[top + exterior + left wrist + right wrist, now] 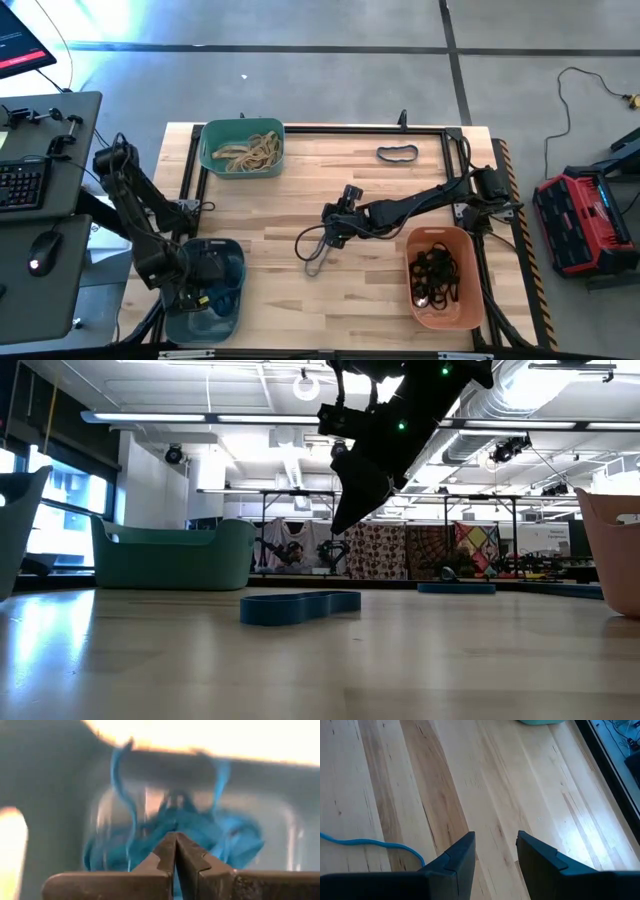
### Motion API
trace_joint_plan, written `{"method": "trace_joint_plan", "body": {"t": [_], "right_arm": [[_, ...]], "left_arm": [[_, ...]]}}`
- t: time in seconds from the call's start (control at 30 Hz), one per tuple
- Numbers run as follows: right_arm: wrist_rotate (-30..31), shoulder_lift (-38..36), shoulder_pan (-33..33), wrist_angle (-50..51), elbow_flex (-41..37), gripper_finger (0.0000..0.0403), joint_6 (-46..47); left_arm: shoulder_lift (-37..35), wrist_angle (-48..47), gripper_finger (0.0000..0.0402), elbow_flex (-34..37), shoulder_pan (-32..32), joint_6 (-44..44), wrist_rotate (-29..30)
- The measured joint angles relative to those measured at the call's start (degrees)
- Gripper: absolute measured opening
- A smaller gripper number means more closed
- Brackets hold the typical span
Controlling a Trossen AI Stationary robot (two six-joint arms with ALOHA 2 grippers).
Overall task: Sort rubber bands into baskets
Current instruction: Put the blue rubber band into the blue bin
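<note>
A blue rubber band (300,606) lies flat on the wooden table (320,660), closest to the low camera. From above it shows as a grey-blue loop near the middle of the table, well away from all three baskets.

The right gripper (333,226) hangs over the middle of the table. Its two fingers (457,860) stand apart with bare wood showing between them, and they hold nothing. A thin blue line (a band or a cable, hard to tell) curves across the wood beside them.

The left gripper (176,851) is down inside the grey-blue basket (236,262) at the near left corner of the table. Its fingers are pressed tight together. Blue rubber bands (200,832) sit in a pile just past its tips, but you cannot tell if it has one pinched.

The teal-green basket (209,158) at the far left holds tan rubber bands (245,150). The orange basket (472,305) at the near right holds black rubber bands (437,272).
</note>
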State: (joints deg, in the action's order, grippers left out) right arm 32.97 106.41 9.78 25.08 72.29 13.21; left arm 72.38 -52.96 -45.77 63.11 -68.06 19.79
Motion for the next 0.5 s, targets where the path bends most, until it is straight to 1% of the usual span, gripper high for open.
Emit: {"method": "trace_joint_plan", "body": {"t": [0.1, 0.2, 0.27, 0.5], "right_arm": [[0.02, 0.01, 0.0, 0.0, 0.0, 0.0133, 0.02], [0.01, 0.01, 0.0, 0.0, 0.0, 0.0133, 0.02], [0.02, 0.0, 0.0, 0.0, 0.0, 0.0133, 0.02], [0.02, 0.01, 0.0, 0.01, -0.02, 0.0133, 0.28]], "left_arm": [[-0.02, 0.56, 0.0, -1.48, -0.69, 4.53, 7.67], [-0.02, 0.68, 0.0, -1.18, -2.58, 8.18, 12.46], [-0.02, 2.0, 0.0, -0.42, -4.19, 12.27, 13.33], [0.0, 18.55, 0.0, 1.94, -9.5, 33.46, 15.71]]}}
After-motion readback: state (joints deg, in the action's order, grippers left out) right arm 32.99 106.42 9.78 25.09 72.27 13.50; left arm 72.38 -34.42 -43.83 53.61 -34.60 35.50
